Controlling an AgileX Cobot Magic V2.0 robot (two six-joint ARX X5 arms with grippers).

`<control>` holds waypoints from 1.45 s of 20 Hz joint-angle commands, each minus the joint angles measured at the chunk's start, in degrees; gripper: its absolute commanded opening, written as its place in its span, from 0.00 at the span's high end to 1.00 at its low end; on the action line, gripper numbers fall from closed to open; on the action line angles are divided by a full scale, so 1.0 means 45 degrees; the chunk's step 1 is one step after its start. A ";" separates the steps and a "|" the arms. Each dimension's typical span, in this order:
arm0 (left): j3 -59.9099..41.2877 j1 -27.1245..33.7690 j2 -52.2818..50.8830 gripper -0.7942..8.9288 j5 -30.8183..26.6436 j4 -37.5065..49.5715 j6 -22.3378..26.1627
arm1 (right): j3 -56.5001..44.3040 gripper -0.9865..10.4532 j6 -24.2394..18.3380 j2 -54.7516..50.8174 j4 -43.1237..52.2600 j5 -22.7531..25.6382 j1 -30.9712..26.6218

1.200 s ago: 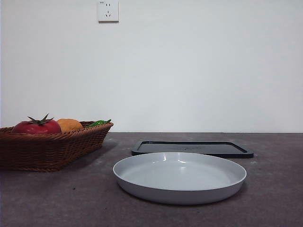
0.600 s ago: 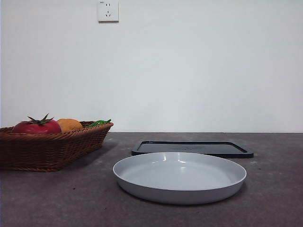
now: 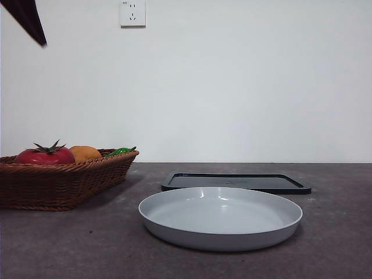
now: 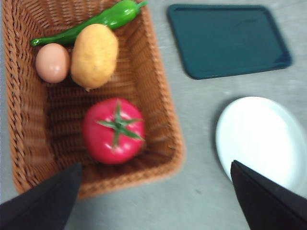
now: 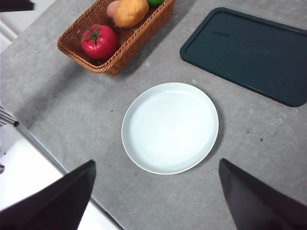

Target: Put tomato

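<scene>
The red tomato [image 3: 45, 156] with a dark green stem lies in the brown wicker basket [image 3: 58, 186] at the left of the table. It also shows in the left wrist view [image 4: 114, 131] and the right wrist view [image 5: 99, 41]. My left gripper [image 4: 156, 165] is open and empty, high above the basket's near end, apart from the tomato. A black tip [image 3: 26, 17] at the front view's top left corner matches it. My right gripper [image 5: 157, 161] is open and empty, high up, short of the white plate [image 5: 170, 127].
In the basket [image 4: 158, 86] lie a yellowish potato, a pale pink egg [image 4: 52, 62] and a green pepper [image 4: 103, 21]. The white plate [image 3: 221, 218] sits mid-table. A dark flat tray [image 3: 235, 182] lies behind it.
A black arm tip has come into the front view at the top left corner. The tomato, basket, plate and tray have not moved.
</scene>
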 commanded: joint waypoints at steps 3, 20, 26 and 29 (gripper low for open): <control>0.0291 -0.0355 0.1413 0.41 -0.0408 0.0787 0.0398 | 0.0257 0.55 -0.0087 0.0063 0.0126 -0.0029 0.0058; 0.0291 -0.1360 0.5663 0.40 -0.2540 0.2822 0.1200 | 0.0257 0.55 -0.0053 0.0063 0.0117 -0.0029 0.0058; 0.0291 -0.1360 0.6407 0.40 -0.2681 0.2914 0.1452 | 0.0257 0.55 -0.0053 0.0063 0.0121 -0.0029 0.0058; 0.0291 -0.1389 0.6649 0.41 -0.2681 0.2890 0.1443 | 0.0257 0.55 -0.0053 0.0063 0.0121 -0.0029 0.0058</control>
